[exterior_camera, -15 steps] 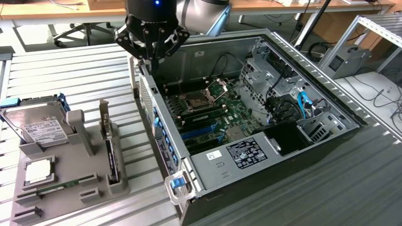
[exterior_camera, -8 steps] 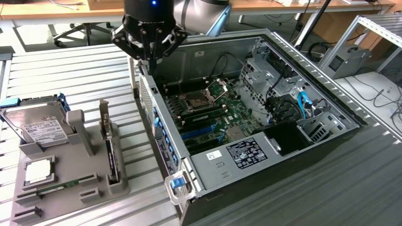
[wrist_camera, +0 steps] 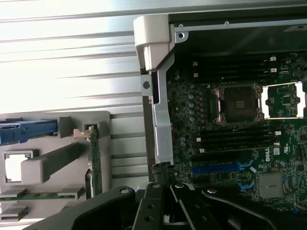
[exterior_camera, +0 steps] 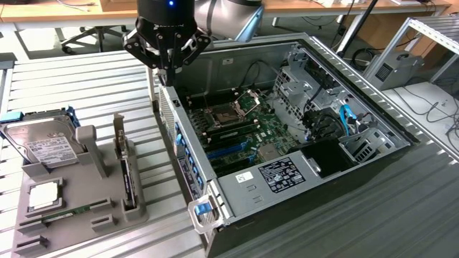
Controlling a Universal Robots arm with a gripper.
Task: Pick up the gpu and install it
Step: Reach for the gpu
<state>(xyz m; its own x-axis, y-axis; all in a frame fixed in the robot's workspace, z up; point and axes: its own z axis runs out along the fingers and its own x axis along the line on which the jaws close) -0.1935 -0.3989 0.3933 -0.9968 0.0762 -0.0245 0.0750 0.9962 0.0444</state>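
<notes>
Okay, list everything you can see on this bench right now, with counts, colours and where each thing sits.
computer case: one, black and silver, open, exterior view's right
motherboard: one, green, inside the case
holder tray: one, grey, beside the case, exterior view's left
gpu: one, green and dark, upright in the tray
hard drive: one, silver, white label, in the tray
processor chip: one, silver, in the tray
memory stick: one, green, in the tray
table: one, silver slats, under everything
gripper: one, black, shut, holding nothing, above the case's left edge
</notes>
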